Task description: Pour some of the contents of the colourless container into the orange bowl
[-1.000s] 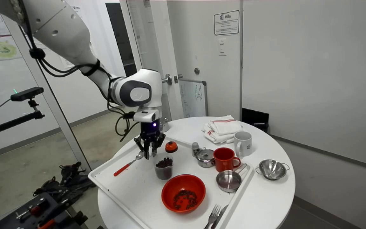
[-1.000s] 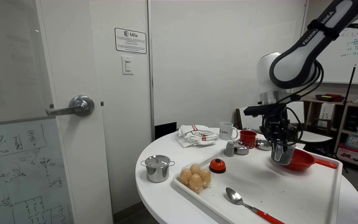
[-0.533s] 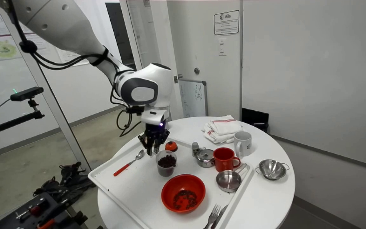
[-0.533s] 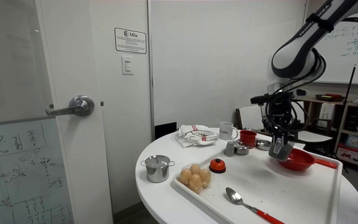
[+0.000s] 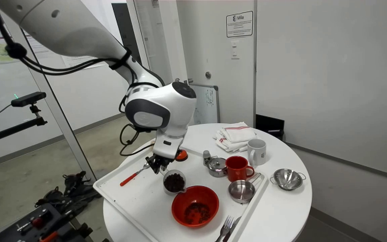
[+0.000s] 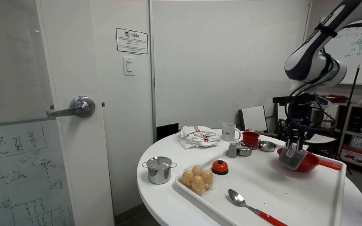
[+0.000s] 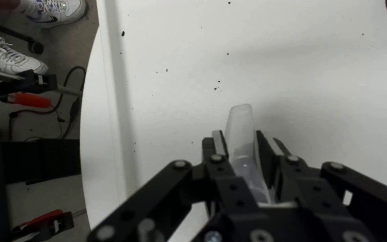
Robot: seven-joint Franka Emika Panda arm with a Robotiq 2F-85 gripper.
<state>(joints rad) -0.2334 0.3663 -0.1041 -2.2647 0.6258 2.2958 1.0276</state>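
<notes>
While the see-through cup [image 6: 293,159] is leaning partly in front of the red-orange bowl [image 6: 312,162] in an exterior view, the gripper [image 6: 294,146] is clasping it above the white tray [image 6: 256,179]. In an exterior view, the tilted cup is pointing its spout at the bowl's rim — whether they are touching is unclear — and dark bits [image 5: 174,183] are sitting in the cup, with more lying at the bottom of the bowl. In the wrist view, the fingers [image 7: 266,159] are pinching the cup's clear handle [image 7: 240,124] from either side, over the speckled tray.
</notes>
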